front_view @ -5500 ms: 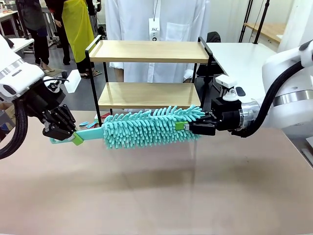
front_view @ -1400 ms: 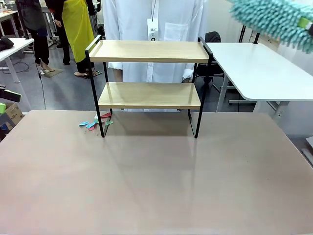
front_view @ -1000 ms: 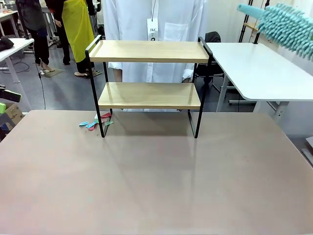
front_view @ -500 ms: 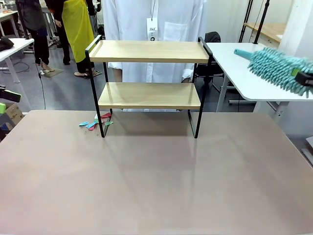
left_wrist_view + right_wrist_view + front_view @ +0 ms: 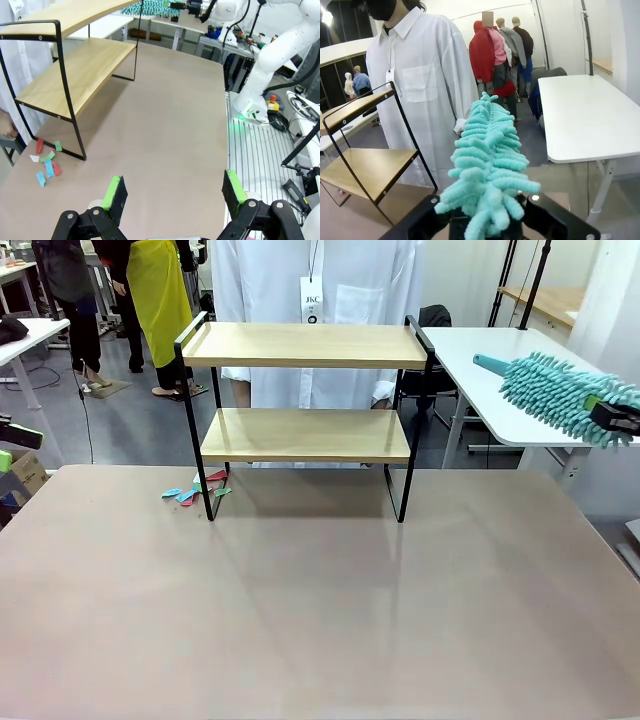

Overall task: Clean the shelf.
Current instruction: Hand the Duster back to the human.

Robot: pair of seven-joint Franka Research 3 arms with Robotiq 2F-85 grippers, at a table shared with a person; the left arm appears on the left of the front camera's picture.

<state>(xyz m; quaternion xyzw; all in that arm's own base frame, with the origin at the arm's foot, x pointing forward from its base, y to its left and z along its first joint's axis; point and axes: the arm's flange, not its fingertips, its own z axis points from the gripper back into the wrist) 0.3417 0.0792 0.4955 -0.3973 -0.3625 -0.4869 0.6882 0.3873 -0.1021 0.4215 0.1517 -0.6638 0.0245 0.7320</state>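
1. Tan tabletop (image 5: pixel 320 610) spans the front view; white table (image 5: pixel 520 380) behind it at right.
2. Shelf (image 5: pixel 305 390) stands at the tabletop's far edge, left of centre, upright, long axis running left-right, open front facing the robot; both boards bare.
3. Person in a white coat (image 5: pixel 320 300) stands right behind the shelf.
4. Teal microfibre duster (image 5: pixel 560 395) at the right edge, level with the shelf's tiers, well apart from it, handle pointing left toward the shelf.
5. Right gripper (image 5: pixel 618 416) clamped tight on the duster's end.
6. Left gripper (image 5: pixel 174 196) spread wide, holding nothing, over the tabletop.
7. Small coloured scraps (image 5: pixel 193 492) lie by the shelf's left legs.
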